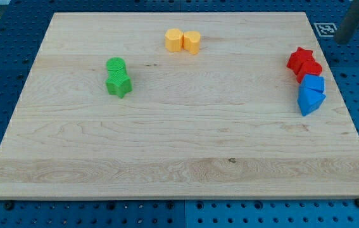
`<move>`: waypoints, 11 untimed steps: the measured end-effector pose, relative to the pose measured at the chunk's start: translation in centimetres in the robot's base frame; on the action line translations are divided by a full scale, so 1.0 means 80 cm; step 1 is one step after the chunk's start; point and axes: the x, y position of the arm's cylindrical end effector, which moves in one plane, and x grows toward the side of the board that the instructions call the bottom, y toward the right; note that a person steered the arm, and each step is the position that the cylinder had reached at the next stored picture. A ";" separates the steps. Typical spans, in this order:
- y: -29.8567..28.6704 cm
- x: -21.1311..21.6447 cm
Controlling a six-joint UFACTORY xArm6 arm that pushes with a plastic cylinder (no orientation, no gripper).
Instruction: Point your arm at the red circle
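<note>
The red circle (311, 70) lies near the board's right edge, touching a red star (300, 58) just up-left of it. A blue block (314, 83) sits right below the red circle, with a second blue block (308, 102) under that. My rod enters at the view's top right, blurred. My tip (340, 40) is off the board's top right corner, above and to the right of the red pair and apart from them.
A green circle (116, 64) and a green star (119, 84) touch at the left. Two yellow blocks (174, 40) (192, 42) sit side by side at top centre. The wooden board (166, 145) lies on a blue perforated table. A black-and-white marker (324, 28) is by my tip.
</note>
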 end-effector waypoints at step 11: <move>-0.048 0.091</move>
